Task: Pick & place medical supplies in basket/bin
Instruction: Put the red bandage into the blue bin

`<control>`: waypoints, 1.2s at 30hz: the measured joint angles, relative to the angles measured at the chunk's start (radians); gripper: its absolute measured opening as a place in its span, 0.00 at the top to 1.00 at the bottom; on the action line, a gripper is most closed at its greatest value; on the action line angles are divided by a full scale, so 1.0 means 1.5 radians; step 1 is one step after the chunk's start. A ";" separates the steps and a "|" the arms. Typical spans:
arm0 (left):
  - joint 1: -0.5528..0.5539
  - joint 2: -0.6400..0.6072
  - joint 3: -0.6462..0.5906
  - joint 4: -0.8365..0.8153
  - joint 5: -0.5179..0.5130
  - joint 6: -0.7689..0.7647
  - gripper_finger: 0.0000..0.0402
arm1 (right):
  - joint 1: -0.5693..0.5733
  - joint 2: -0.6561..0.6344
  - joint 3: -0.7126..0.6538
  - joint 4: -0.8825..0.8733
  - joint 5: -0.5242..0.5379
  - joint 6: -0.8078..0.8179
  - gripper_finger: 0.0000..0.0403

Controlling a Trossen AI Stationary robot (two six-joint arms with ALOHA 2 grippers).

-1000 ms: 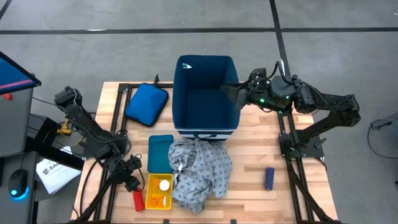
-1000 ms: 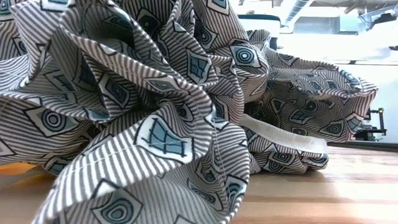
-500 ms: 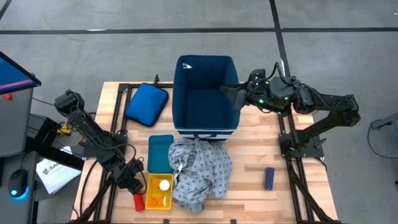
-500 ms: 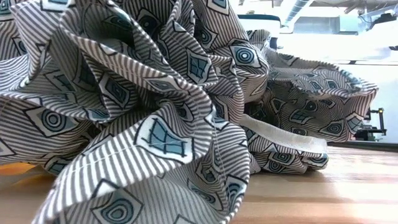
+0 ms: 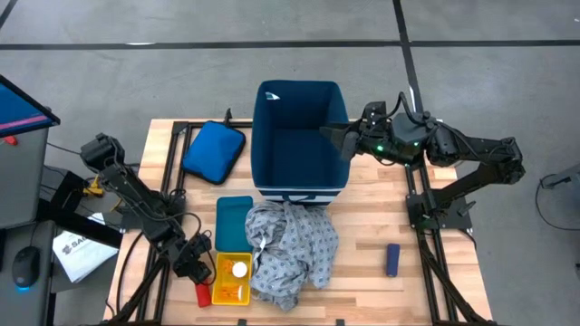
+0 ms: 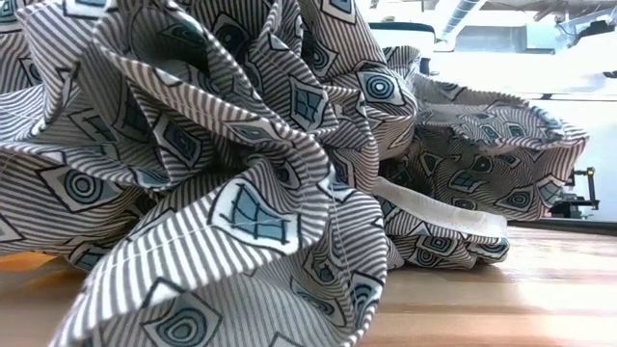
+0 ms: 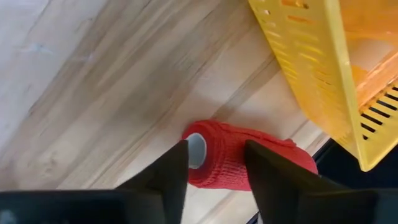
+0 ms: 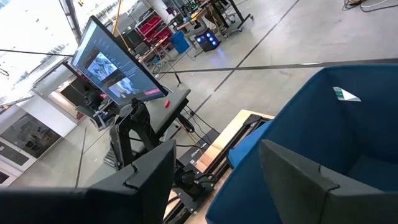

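Note:
A red wrap roll (image 7: 242,155) lies on its side on the wood beside the yellow tray (image 7: 323,74). My left gripper (image 7: 214,165) is open, with one finger on either side of the roll's hollow end; whether they touch it I cannot tell. From above, the left gripper (image 5: 194,265) sits just above the red roll (image 5: 202,292). The grey patterned gown (image 5: 290,249) lies heaped in front of the navy bin (image 5: 299,140). A dark-blue cylinder (image 5: 392,259) lies to the right. My right gripper (image 5: 332,134) is open and hovers at the bin's right rim.
The yellow tray (image 5: 231,279) holds a white-capped bottle (image 5: 239,269) and orange bottles (image 5: 228,292). A teal tray (image 5: 234,222) lies behind it, and a flat blue pouch (image 5: 214,151) lies left of the bin. The gown (image 6: 241,164) fills the low view. Bare wood shows around the dark-blue cylinder.
My left gripper has moved toward the table's near edge, closer to the red roll. The right arm and the objects have kept still.

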 joint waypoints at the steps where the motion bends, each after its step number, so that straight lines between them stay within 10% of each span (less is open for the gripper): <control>1: 0.000 0.000 0.000 0.001 0.001 0.000 0.68 | 0.000 0.000 0.000 0.000 0.000 0.000 0.43; 12: 0.001 -0.001 0.000 -0.007 -0.002 -0.002 0.98 | -0.001 0.000 0.000 -0.002 0.000 0.000 0.43; 36: 0.000 -0.283 -0.002 0.049 -0.041 0.167 0.99 | 0.000 0.000 -0.001 -0.002 0.000 -0.001 0.43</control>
